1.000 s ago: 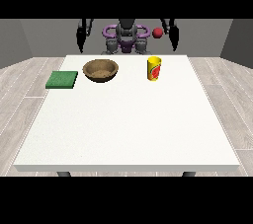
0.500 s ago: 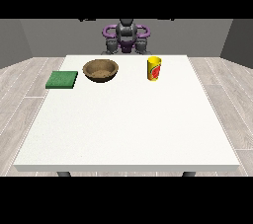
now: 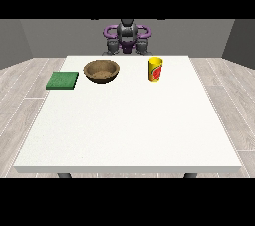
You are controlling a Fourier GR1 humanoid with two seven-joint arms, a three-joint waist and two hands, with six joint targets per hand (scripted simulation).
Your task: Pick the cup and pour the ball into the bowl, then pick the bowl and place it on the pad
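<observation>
We see the yellow cup, wooden bowl and green pad unmoved on the white table — the arms have drawn further in; neither hand shows, so their fingers can't be judged.

From my seat, the large white bench looks smooth and matt, like painted board. The round brown bowl reads as wood, dull in finish, with a paler speckled inside. The yellow cup with the red mark seems smooth plastic with a slight sheen. The flat green square pad looks soft and matt, perhaps cloth or foam. I see grey wood-look planks on the floor.
</observation>
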